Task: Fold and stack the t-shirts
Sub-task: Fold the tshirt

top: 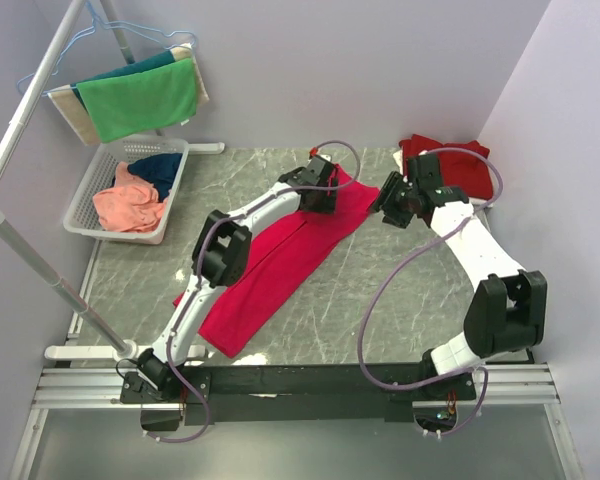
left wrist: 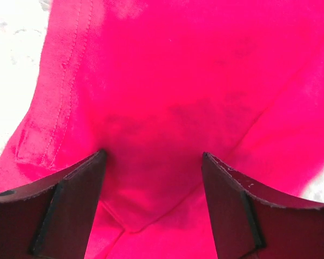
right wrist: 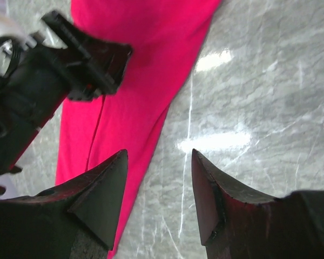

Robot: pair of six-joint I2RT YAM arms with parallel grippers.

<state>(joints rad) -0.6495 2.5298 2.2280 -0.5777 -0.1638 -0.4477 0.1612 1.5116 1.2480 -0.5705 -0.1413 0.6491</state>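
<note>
A bright pinkish-red t-shirt (top: pixel 280 262) lies folded into a long strip, running diagonally across the marble table. My left gripper (top: pixel 321 193) is open, low over the strip's far end, with cloth (left wrist: pixel 167 97) under and between its fingers. My right gripper (top: pixel 388 205) is open and empty, just right of that far end, above bare table beside the cloth edge (right wrist: pixel 146 91). A darker maroon-red t-shirt (top: pixel 450 165) lies folded at the back right corner. Salmon-orange (top: pixel 128 207) and navy (top: pixel 160 168) shirts lie in the basket.
A white basket (top: pixel 95 190) stands at the back left. Green, teal and beige towels (top: pixel 140 98) hang on a rack above it. A white pole (top: pixel 40 270) runs along the left side. Walls close the back and right.
</note>
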